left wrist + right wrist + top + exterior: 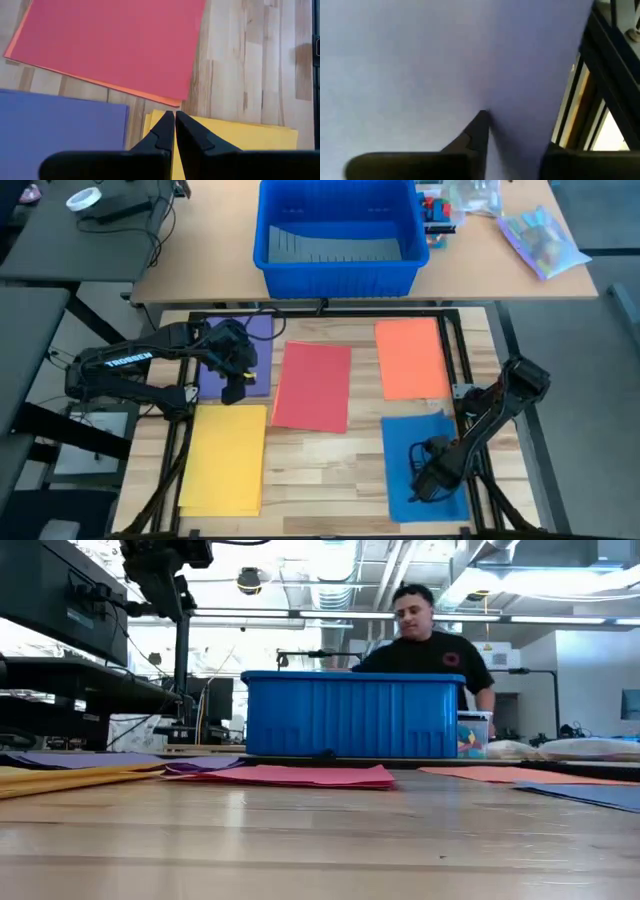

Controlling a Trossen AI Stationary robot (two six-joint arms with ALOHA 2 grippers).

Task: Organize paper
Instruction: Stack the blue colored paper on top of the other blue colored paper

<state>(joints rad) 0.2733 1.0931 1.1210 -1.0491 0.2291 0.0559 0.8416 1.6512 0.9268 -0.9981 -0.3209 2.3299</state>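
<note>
The left end effector (234,388) hangs over the near edge of the purple sheet (262,330), its fingers (165,131) pressed together and gripping nothing; its tips point at the gap where the purple, red and yellow sheets meet. The right end effector (428,478) sits low on the blue sheet (405,442) at about five o'clock on the tabletop (320,470). Its wrist view shows one dark finger (476,131) against blue paper and the second partly hidden behind the paper, so I cannot tell how the fingers stand.

The red sheet (312,385) lies at the centre, with an orange edge peeking from beneath it in the left wrist view. The orange sheet (410,358) lies at one o'clock, the yellow sheet (226,455) at seven o'clock. The arm hides much of the purple sheet.

The tabletop is pale wood planking. Beyond it at twelve o'clock a blue plastic bin (338,235) stands on another table, with a clear bag (540,238) of coloured contents to its right. A person (425,640) stands behind the bin, partly hidden.
</note>
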